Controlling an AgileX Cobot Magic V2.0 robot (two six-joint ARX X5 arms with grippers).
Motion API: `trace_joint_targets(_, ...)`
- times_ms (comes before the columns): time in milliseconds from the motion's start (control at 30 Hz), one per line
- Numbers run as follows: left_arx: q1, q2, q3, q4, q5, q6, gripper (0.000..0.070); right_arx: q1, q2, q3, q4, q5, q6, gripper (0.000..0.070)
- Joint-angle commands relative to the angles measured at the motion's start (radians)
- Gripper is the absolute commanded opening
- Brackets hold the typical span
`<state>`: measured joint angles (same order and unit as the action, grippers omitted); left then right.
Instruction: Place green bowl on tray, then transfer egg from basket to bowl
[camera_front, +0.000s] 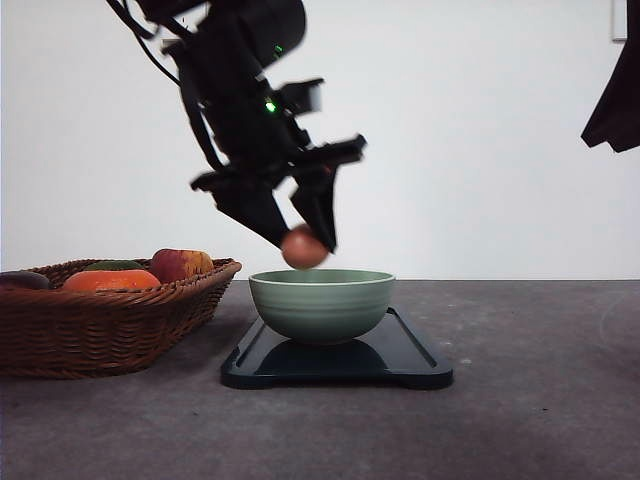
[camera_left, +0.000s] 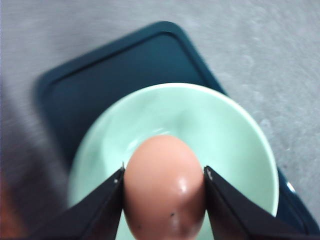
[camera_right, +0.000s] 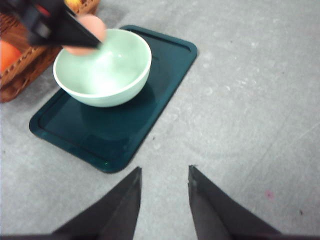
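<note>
Clamped between the left gripper's (camera_left: 164, 200) fingers, the egg (camera_left: 165, 187) hangs just above the green bowl (camera_front: 321, 303) — itself seated on the tray (camera_front: 338, 362) — so the transfer step is nearly finished, probably needing only a short descent and release.

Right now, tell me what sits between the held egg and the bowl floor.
Nothing: the egg, clamped in the left gripper, hangs over the green bowl, whose inside is bare in the left wrist view.

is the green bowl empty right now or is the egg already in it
Empty. The green bowl shows a bare inside, and the egg is above its rim, gripped by the left hand.
</note>
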<state>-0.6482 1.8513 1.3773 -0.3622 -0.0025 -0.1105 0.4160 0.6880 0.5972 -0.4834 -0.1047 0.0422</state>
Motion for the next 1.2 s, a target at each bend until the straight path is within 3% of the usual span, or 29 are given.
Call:
trace_joint_targets(0, -0.01, 0.038, 0.021, 0.021, -0.006, 0.016, 0.0235, 0.004, 0.006, 0.006, 0.0, 0.001, 0.01, 0.0174)
trace_joint_targets(133, -0.014, 0.075, 0.021, 0.04, -0.027, 0.016, 0.024, 0.004, 0.006, 0.006, -0.004, 0.001, 0.01, 0.0174)
trace_joint_targets(300, -0.013, 0.103, 0.021, 0.073, -0.042, 0.016, 0.0341, 0.004, 0.006, 0.006, -0.004, 0.001, 0.01, 0.0174)
trace_joint_targets(733, -0.014, 0.115, 0.021, 0.092, -0.043, 0.011, 0.0341, 0.004, 0.006, 0.006, -0.004, 0.001, 0.01, 0.0174)
trace_joint_targets(1167, 0.021, -0.043, 0.122, -0.209, -0.042, 0.019, 0.0349, 0.004, 0.005, 0.006, -0.004, 0.001, 0.01, 0.0174)
